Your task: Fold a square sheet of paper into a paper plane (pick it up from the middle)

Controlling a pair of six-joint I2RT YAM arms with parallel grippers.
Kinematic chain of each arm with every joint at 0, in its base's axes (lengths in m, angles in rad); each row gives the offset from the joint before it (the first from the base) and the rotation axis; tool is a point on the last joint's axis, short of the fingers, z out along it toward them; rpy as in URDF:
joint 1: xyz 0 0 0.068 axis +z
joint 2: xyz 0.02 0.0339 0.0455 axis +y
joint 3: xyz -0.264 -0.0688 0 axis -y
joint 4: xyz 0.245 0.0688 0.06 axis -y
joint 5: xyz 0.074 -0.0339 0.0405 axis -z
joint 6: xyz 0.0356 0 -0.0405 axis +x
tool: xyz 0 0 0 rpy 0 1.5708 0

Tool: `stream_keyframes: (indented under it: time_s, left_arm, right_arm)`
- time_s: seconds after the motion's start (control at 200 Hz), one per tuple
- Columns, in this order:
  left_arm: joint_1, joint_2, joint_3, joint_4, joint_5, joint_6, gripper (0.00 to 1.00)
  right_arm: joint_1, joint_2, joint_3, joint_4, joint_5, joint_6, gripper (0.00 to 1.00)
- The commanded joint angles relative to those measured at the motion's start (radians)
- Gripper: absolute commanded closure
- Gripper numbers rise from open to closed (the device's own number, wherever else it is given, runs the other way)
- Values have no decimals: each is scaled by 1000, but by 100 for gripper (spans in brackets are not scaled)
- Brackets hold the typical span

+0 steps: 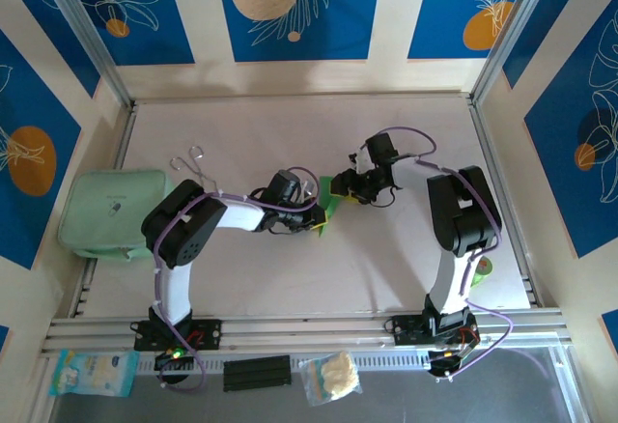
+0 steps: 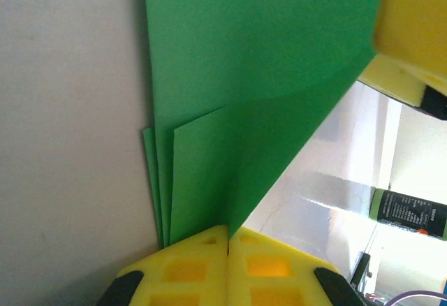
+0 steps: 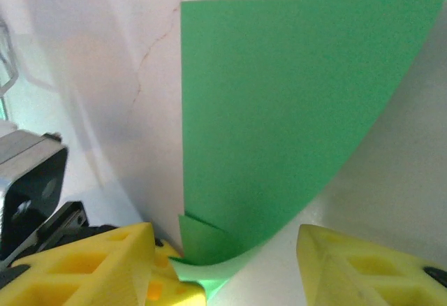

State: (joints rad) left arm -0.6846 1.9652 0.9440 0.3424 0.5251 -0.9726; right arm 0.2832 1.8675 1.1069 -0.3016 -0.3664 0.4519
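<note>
the left jaws are pressed fully together, pinching the near edge of the sheet of paper (image 2: 244,75), which fans away from them in several folded layers. the right jaws stand wide apart and grip nothing; the sheet's pointed corner lies between their pads (image 3: 105,264), touching one of them. seen from above, the sheet sits between the two sets of jaws, mid-counter (image 1: 290,124). this looks like a mid-fold step, with one side held and a flap not yet creased. next, the right jaws would likely need to close on the loose flap without tugging it from the left grip. well off beyond the left jaws lie a mint pouch (image 1: 106,212) and a pair of scissors; neither seems in the way.
</note>
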Motion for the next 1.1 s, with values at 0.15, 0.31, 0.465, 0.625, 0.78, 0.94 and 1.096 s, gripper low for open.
stream_keyframes:
  time_s: [0.15,0.31,0.465,0.625,0.78,0.94,1.096]
  left_arm:
    - [15,12,-34,51,26,-6,96]
    - [20,10,-53,84,29,-8,96]
    - [20,14,-60,113,34,-6,96]
    - [21,16,-73,130,35,-1,96]
    - [22,25,-84,150,37,9,95]
    - [21,34,-96,175,40,18,94]
    - [21,38,-106,190,37,22,92]
  right_arm:
    - [-32,-111,-112,133,-52,24,43]
    - [-34,-127,-157,161,-14,37,48]
    - [-14,-84,-141,133,6,18,54]
    - [7,-42,-113,134,11,17,55]
    - [21,-2,-91,143,-12,7,54]
    - [36,29,-70,132,-9,-1,52]
    - [55,57,-55,101,39,-5,52]
